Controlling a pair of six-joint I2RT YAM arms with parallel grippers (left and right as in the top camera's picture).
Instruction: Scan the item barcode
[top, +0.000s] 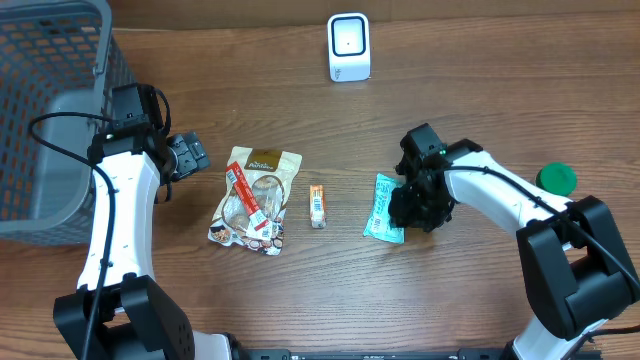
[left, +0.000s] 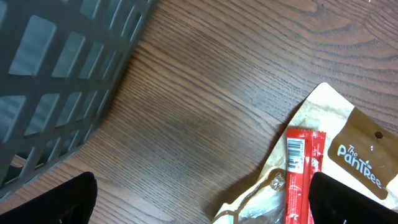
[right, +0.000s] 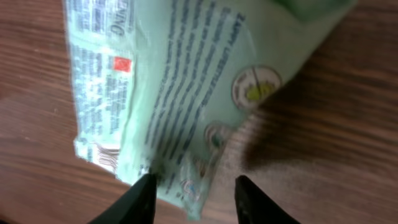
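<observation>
Green packet (right: 186, 87) flat on table beneath right gripper (right: 196, 193); jaws parted, astride packet's near edge. Small bar (top: 317, 205) and snack pouch (top: 258, 195) between grippers. Scanner (top: 349, 46) well beyond. Left gripper (left: 205, 199) wide open, holding nothing, basket (left: 56, 93) just beside.

The table (top: 480, 90) is mid-brown wood with a fine darker grain, the mesh basket (top: 40, 100) is grey, and the scanner (top: 349, 47) is white with a dark-rimmed window. The snack pouch (top: 275, 185) is beige with a brown label lettered in white, the stick (left: 298, 168) is red with a white barcode panel, and the small bar (top: 317, 205) is orange and white. The packet (right: 186, 81) is mint green with dark small print, a red square and pale round badges. The round lid (top: 556, 179) is dark green, and the left gripper (top: 190, 155) and right gripper (right: 193, 193) are black on white arms.
</observation>
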